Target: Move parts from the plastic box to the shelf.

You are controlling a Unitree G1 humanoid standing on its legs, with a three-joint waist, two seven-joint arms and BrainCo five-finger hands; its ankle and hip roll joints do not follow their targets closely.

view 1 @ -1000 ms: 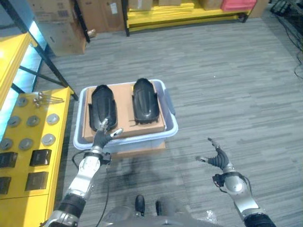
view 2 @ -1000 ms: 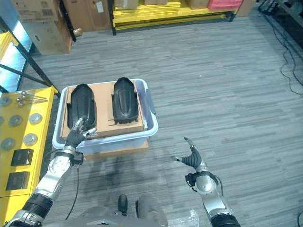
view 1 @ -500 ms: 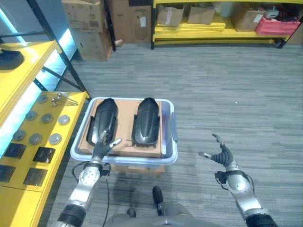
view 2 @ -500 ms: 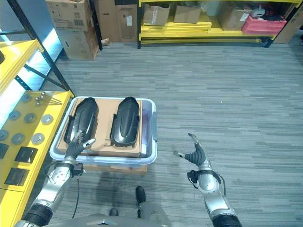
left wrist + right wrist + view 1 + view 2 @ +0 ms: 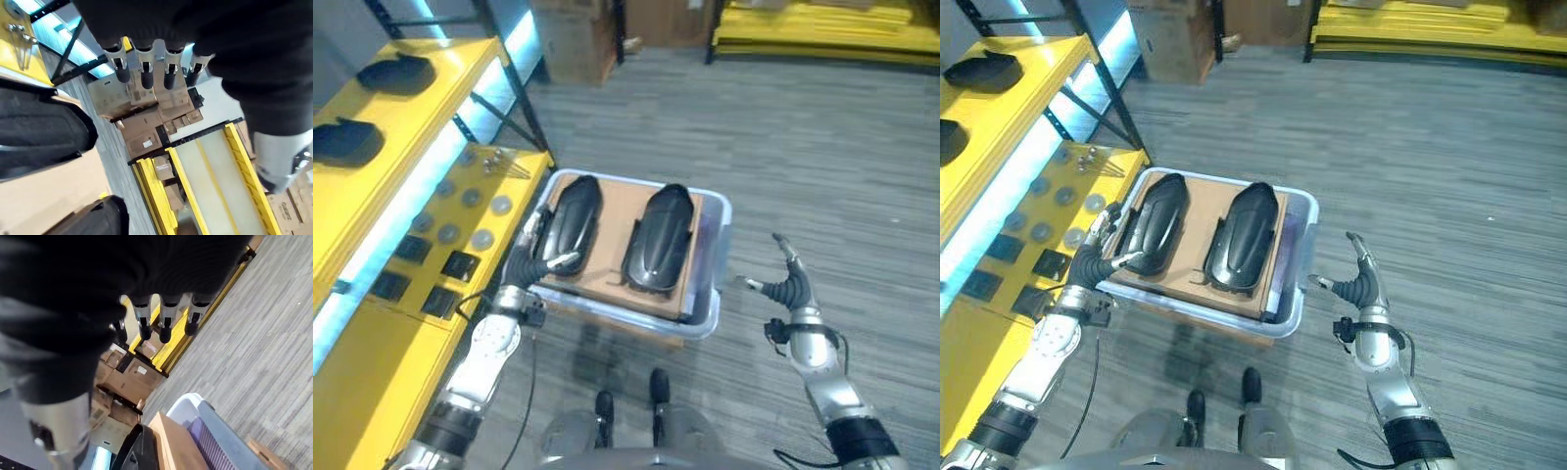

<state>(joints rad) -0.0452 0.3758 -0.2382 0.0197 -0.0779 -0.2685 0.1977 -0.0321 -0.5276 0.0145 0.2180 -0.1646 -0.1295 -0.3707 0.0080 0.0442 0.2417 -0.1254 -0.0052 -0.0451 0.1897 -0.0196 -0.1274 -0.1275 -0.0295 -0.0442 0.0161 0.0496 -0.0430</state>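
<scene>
A pale plastic box (image 5: 720,257) stands on a cardboard box, with a cardboard sheet (image 5: 617,230) inside it. Two long black shell-shaped parts lie side by side on the sheet, the left part (image 5: 566,223) and the right part (image 5: 658,235). My left hand (image 5: 536,260) is at the box's near left corner, open, with its fingers (image 5: 142,73) straight and its thumb over the near end of the left part (image 5: 39,142). My right hand (image 5: 790,289) hovers open just right of the box, holding nothing, its fingers (image 5: 164,325) straight. The yellow shelf (image 5: 431,117) stands to the left.
Two more black parts (image 5: 396,73) (image 5: 347,142) lie on the upper shelf board. The lower board carries round metal discs (image 5: 470,196), black square blocks (image 5: 460,264) and some bolts (image 5: 504,164). Cardboard boxes (image 5: 578,39) and a yellow rack (image 5: 822,29) stand at the back across grey floor.
The camera has swung left, bringing more of the shelf into view. The left hand stays at the left part's near end; the right hand is now closer to the box's right side.
</scene>
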